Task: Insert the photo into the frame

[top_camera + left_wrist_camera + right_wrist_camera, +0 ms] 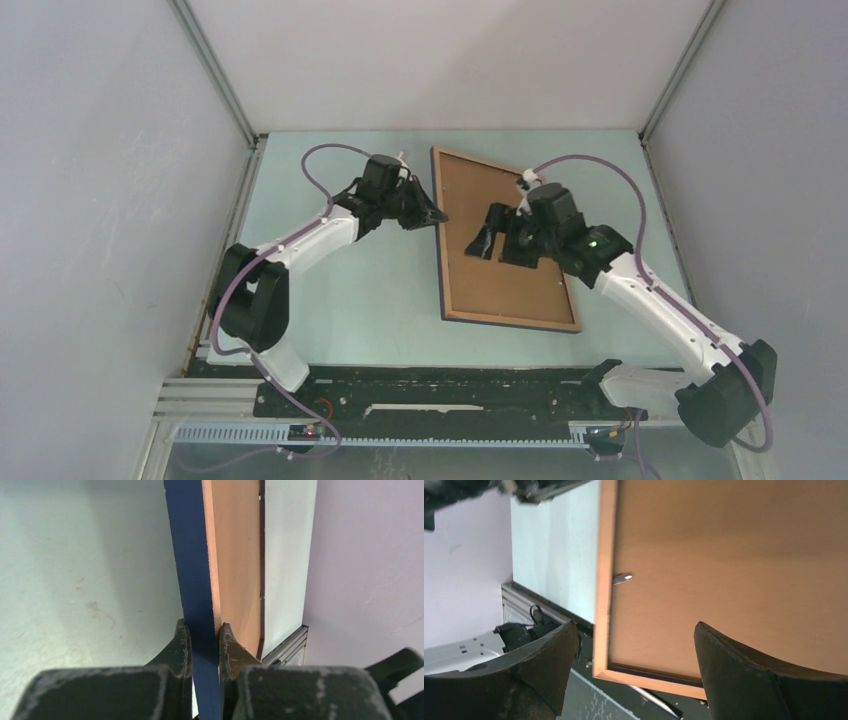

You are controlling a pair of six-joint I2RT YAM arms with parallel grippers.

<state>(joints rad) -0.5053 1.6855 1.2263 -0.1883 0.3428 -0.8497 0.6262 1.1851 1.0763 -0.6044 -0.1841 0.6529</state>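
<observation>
The frame [508, 288] is held back side up with its left edge raised off the pale table, its plain brown board facing up. The photo does not show in any view. My left gripper [436, 217] is shut on the frame's left edge; in the left wrist view its fingers [182, 642] clamp a dark blue strip [192, 555] beside the brown board [237, 555]. My right gripper [490, 236] is open and empty, hovering over the board's upper middle. In the right wrist view the wooden rail [603, 580] and a small metal tab [623, 578] show between its wide-apart fingers [546, 655].
White enclosure walls stand left, right and behind. A black base plate with an aluminium rail [450, 392] runs along the table's near edge, just below the frame's near corner [600, 672].
</observation>
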